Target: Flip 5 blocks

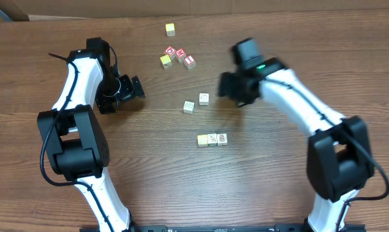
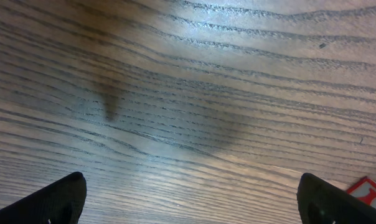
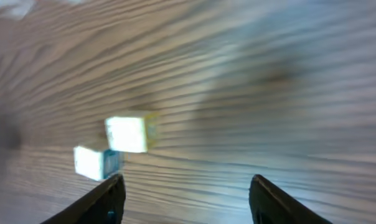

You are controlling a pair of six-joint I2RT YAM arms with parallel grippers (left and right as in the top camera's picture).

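Targeting the loose block (image 1: 204, 98), which lies just beyond the row of three blocks (image 1: 212, 138) beside its neighbour (image 1: 189, 107); the right gripper (image 3: 187, 186) hangs beyond the row's right end, jaws apart, empty. Judgement: straddle one block only, pinch opposite faces, tip it over clear of the neighbour. The left gripper (image 2: 191, 186) sits well left of the row, jaws wide, empty.

table (image 2: 188, 93): you see grained wood with a slight sheen
blocks (image 1: 212, 139): you see pale matt faces
left arm (image 1: 77, 72): glossy white shell
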